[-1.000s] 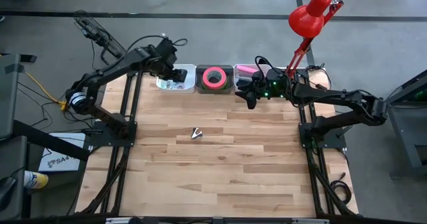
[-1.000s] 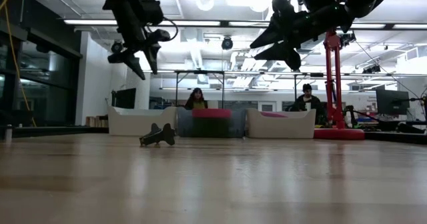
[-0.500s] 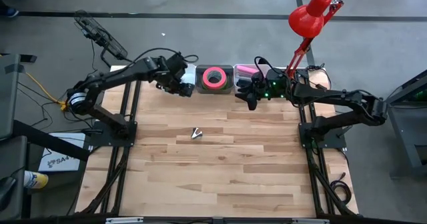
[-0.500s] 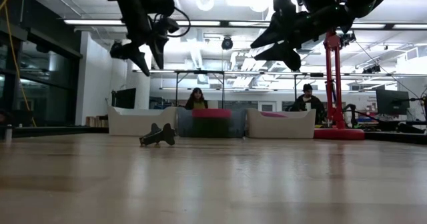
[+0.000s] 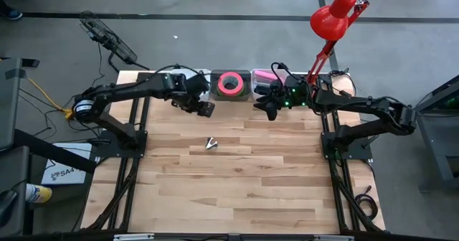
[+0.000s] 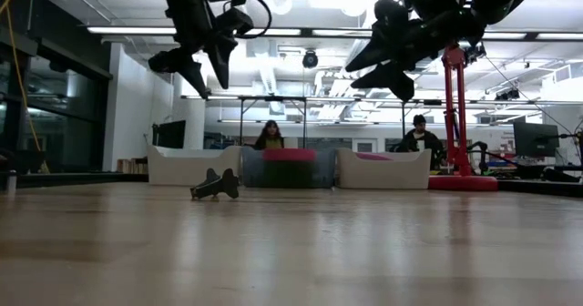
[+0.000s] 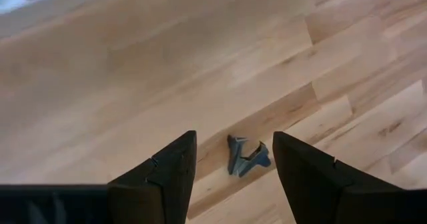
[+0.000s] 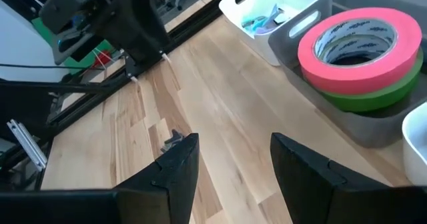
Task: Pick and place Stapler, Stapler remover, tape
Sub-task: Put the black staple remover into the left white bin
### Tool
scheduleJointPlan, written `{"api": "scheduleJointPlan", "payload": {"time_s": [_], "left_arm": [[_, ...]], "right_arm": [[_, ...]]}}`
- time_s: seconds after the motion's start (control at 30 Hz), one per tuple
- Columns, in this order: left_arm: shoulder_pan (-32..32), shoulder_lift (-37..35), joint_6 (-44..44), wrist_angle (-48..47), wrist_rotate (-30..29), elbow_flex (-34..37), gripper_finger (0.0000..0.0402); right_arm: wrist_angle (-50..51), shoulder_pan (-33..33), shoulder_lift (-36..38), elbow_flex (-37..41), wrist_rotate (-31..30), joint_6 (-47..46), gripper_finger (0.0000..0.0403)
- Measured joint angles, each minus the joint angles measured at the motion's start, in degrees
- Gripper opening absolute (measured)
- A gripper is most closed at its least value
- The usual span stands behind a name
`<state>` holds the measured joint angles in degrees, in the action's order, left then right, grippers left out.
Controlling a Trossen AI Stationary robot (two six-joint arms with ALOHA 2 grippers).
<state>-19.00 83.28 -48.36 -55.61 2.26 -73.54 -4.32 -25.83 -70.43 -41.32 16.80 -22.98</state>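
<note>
The stapler remover [image 5: 211, 143], a small dark clawed piece, rests on the bare wood near the table's middle; it [image 6: 216, 186] lies on its side. My left gripper [image 5: 204, 108] hangs open in the air, on the far-left side of it. In the left wrist view the remover [image 7: 245, 156] shows beyond the gap between the fingers [image 7: 233, 136]. The tape [image 5: 229, 84], a pink roll on a green one [image 8: 360, 47], lies in the grey middle bin. My right gripper [image 5: 269, 106] waits open above the table by the right bin.
Three bins line the far edge: a white one [image 8: 280, 17] with small items, the grey one [image 6: 290, 168], and a white one [image 5: 262, 74] holding something pink. A red lamp [image 5: 331, 19] stands at the far right corner. People sit in the room beyond the table.
My left gripper has swung from above the left white bin toward the table's near and right side, out over the bare wood toward the stapler remover, and has stayed open. The right arm and the remover have kept still.
</note>
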Motion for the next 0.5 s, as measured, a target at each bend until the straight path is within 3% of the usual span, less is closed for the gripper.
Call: {"api": "scheduleJointPlan", "payload": {"time_s": [0.13,0.27,0.5], "left_arm": [[3.07,0.45,-0.91,0.12,0.15,0.17,0.0196],[6.99,1.85,3.64,-1.02,0.16,0.28,0.0201],[12.74,5.57,9.32,-3.57,-7.36,0.15,0.0278]], "right_arm": [[0.26,0.0,0.0,0.0,0.0,0.48,0.0177],[0.51,0.01,0.0,0.0,0.31,0.92,0.0177],[1.68,0.01,0.0,0.0,0.54,1.42,0.0177]]}}
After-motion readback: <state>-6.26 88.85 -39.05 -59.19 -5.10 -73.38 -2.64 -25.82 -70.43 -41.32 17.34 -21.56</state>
